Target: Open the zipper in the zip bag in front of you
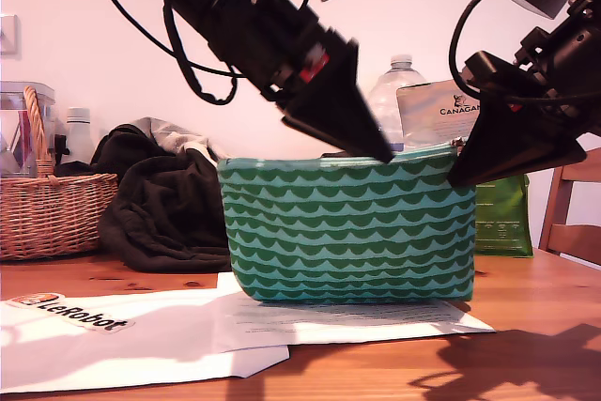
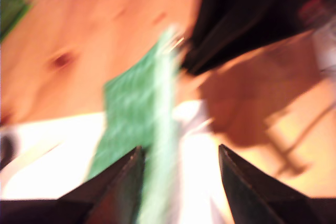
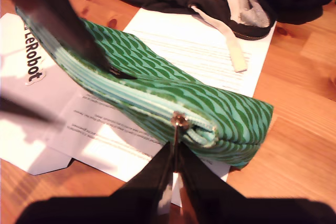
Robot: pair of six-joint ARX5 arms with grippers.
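While upright: one zip bag, two grippers.

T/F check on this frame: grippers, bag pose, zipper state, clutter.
1. My second gripper is shut on the zipper at its pull. True.
2. The zip bag lies flat. False: it stands upright on its long edge, on the paper sheets.
3. My first gripper has its jaws apart. True.
4. The wicker basket is at the exterior view's right. False: it is at its left.
5. The zipper is fully open. False: it looks closed.
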